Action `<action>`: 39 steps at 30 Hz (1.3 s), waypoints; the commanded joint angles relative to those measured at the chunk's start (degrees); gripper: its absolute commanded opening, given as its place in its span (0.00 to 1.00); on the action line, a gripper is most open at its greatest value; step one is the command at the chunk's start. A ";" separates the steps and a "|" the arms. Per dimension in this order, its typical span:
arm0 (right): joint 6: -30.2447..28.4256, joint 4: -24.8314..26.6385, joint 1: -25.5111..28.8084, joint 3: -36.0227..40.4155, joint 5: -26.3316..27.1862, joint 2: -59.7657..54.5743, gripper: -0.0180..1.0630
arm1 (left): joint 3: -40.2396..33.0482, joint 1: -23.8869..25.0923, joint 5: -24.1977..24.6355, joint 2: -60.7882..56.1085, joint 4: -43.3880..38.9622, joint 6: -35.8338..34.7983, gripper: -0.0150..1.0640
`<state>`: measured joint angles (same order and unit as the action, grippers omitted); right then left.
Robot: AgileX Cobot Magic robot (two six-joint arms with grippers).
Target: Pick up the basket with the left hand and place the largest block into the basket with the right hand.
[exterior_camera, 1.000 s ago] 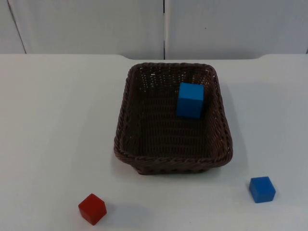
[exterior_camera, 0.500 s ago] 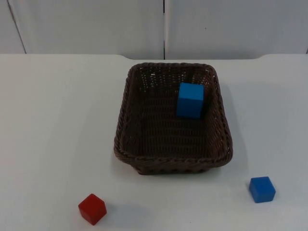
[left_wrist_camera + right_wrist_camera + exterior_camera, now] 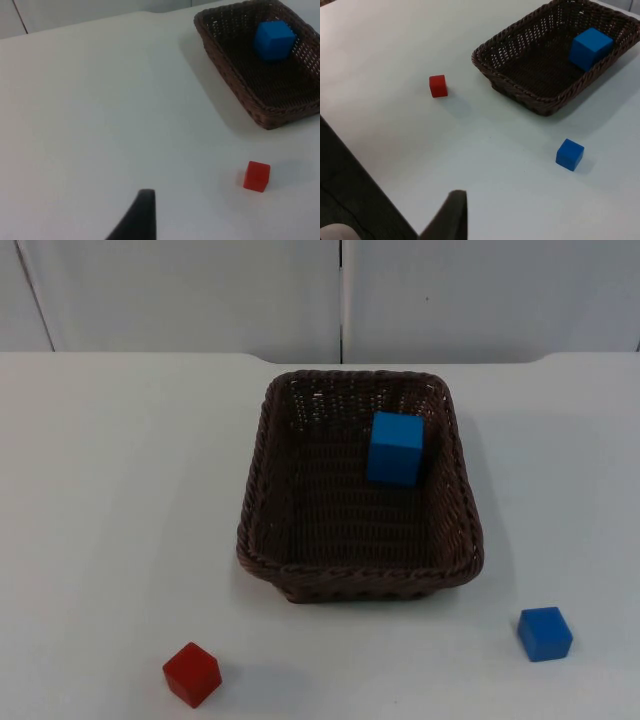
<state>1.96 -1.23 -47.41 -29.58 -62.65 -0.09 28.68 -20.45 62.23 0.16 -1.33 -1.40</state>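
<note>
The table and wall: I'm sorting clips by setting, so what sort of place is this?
Probably a lab or test bench, not a home: a bare white table ending at a grey partition wall, with only a wicker basket and plain coloured blocks laid out.

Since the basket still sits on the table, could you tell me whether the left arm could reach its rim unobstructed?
Probably yes: bare table lies before the basket; the red block stands off to the side.

small red block [image 3: 192, 674] is seen on the white table [image 3: 100, 490], near its front edge, left of centre, lying apart | small blue block [image 3: 545, 633] is seen on the table at front right, well apart from the red one | grey partition wall [image 3: 200, 295] is seen behind the table's far edge
</note>
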 commanded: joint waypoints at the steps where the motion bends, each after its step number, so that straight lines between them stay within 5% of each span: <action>1: -0.01 -0.23 0.21 0.08 0.77 0.09 0.99 | -0.23 -0.13 -0.71 -0.16 -0.24 0.23 0.99; 39: 0.11 0.00 0.21 0.08 0.86 0.09 0.99 | -0.23 -0.13 -0.71 -0.16 0.39 0.23 0.99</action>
<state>1.96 -1.12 -47.41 -29.58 -62.54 -0.09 28.68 -20.45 62.23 0.16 -1.33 -1.40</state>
